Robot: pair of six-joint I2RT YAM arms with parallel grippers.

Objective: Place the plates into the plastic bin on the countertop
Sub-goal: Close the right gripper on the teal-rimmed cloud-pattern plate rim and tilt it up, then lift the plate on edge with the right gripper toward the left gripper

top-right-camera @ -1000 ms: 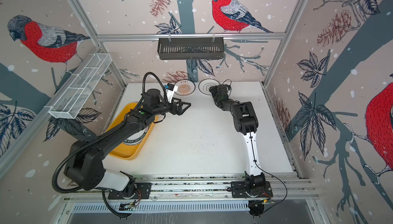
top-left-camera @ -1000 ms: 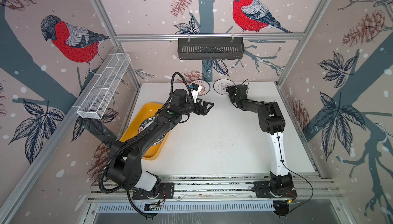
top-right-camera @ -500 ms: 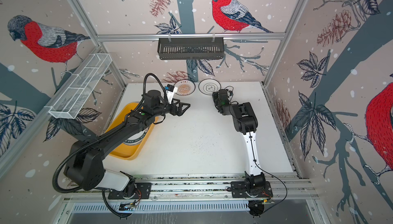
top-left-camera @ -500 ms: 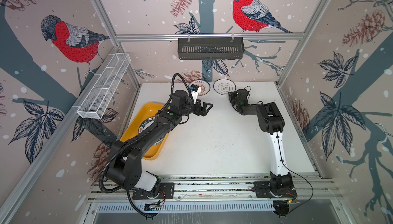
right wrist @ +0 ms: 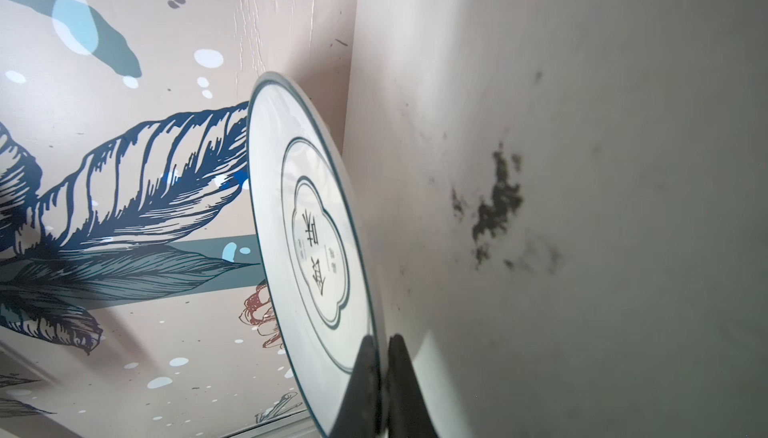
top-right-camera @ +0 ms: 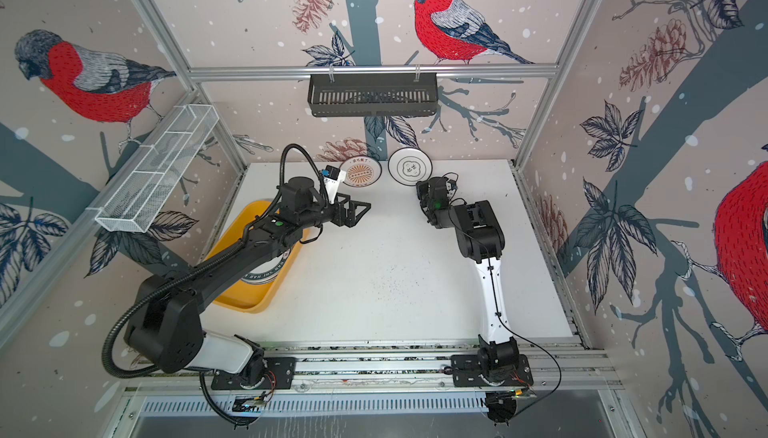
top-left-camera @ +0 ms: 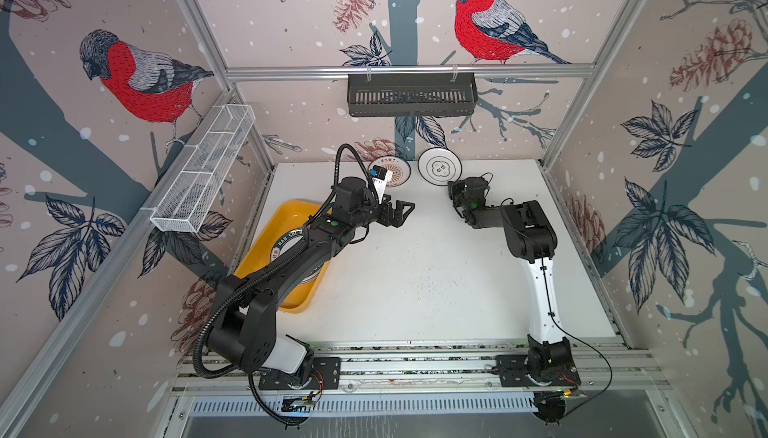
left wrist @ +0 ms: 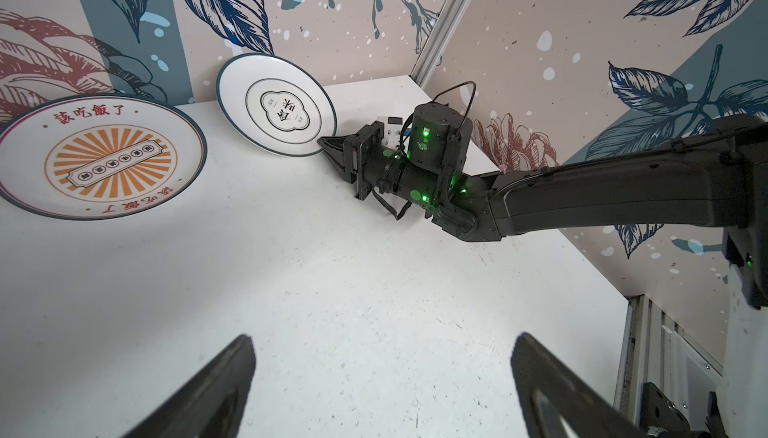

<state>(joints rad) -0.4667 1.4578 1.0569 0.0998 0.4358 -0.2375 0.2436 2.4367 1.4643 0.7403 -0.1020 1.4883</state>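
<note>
White, flat and faintly speckled, the rectangular countertop [top-left-camera: 415, 286] lies under me, framed by aluminium rails [top-left-camera: 415, 359], with a dark smudge of specks [right wrist: 496, 203] close by in the right wrist view. My right claw [right wrist: 384, 346] is pressed together on the lower rim of the round white plate with the thin black rim and emblem [right wrist: 316, 248], one finger on its face and one behind it; that plate stands on edge at the back of the countertop, tilted against the rear wall [top-left-camera: 307, 124]. Just beside it, to its left in both top views and not touching it, the round white plate with the orange sunburst centre [top-right-camera: 360, 171] leans on the same wall. My left claw [left wrist: 384, 344] hangs spread wide over bare countertop near the middle, holding nothing, its fingers pointing toward my right arm [top-left-camera: 528, 228]. The shallow yellow-orange plastic bin [top-left-camera: 297, 305] sits at the left edge of the countertop, partly under my left arm [top-left-camera: 291, 261], and in it lies a round white plate with a dark green lettered rim [top-left-camera: 283, 244]; how many plates are stacked there I cannot tell. The walls around me carry wallpaper of red-breasted birds, pine cones and dark leaves. A black slatted basket [top-left-camera: 411, 95] hangs from a rail across the rear wall, and a white wire-mesh basket [top-left-camera: 203, 169] is fixed along a rail on the left.
</note>
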